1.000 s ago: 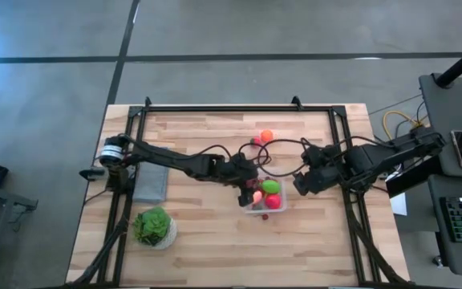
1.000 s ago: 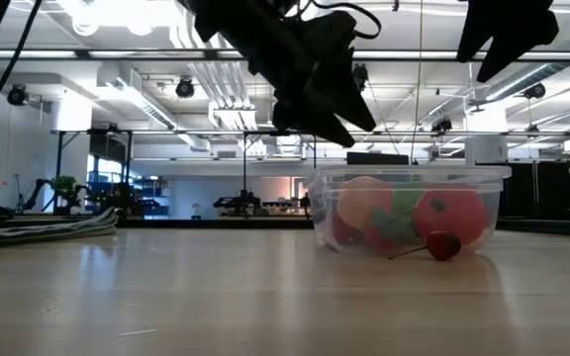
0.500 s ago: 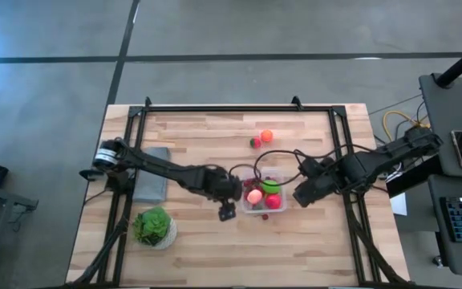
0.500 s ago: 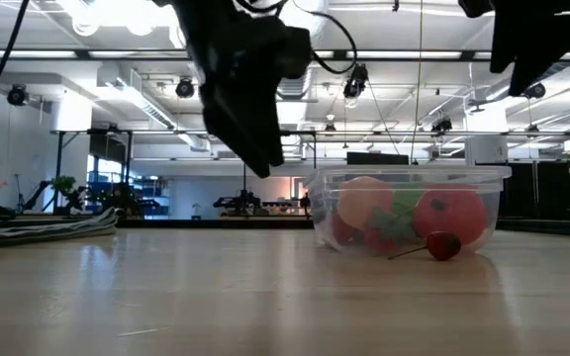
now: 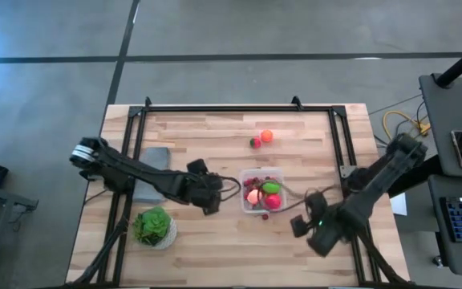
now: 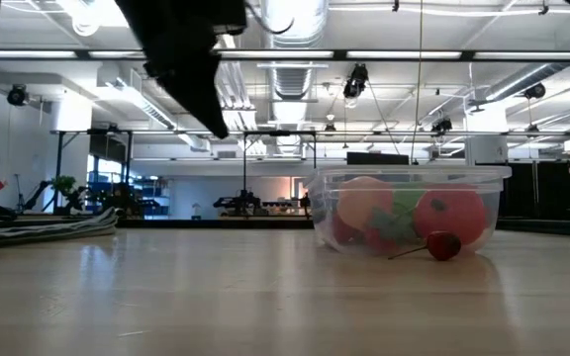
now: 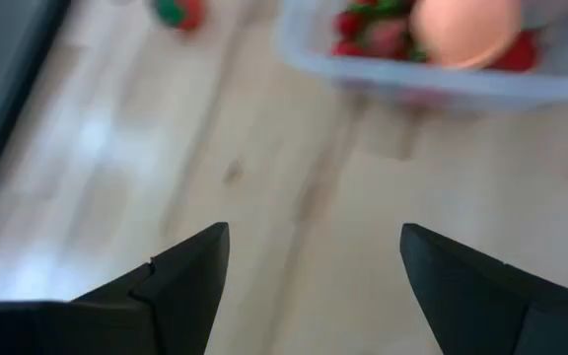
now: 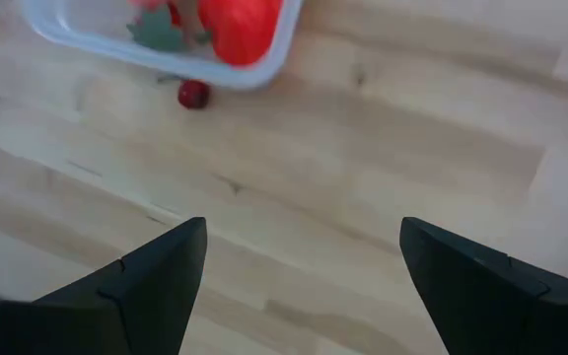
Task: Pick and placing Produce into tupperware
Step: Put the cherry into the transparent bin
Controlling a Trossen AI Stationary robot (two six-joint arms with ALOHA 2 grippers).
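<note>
Mostly done imo. Tupperware (image 5: 261, 190) mid-table holds peach, green and red produce (image 5: 265, 193). Left out: orange piece (image 5: 267, 136) + red one (image 5: 256, 142) farther back, a berry (image 8: 193, 95) just beside the box. Left gripper (image 7: 309, 258) and right gripper (image 8: 299, 258) both wide, holding nothing.

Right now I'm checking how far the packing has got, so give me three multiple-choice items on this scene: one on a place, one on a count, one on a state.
1. Where does the loose red berry lie?
A. Beside the tupperware
B. In the white bowl
C. On the grey slab

2. How many produce pieces sit far from the box, near the table's back edge?
A. None
B. Two
C. Five

3. The left gripper is:
A. Shut on a fruit
B. Open, empty
C. Inside the box

Answers: 1 A, it rests on wood against the box; 2 B, an orange piece and a red piece; 3 B, fingers apart over bare table.
</note>
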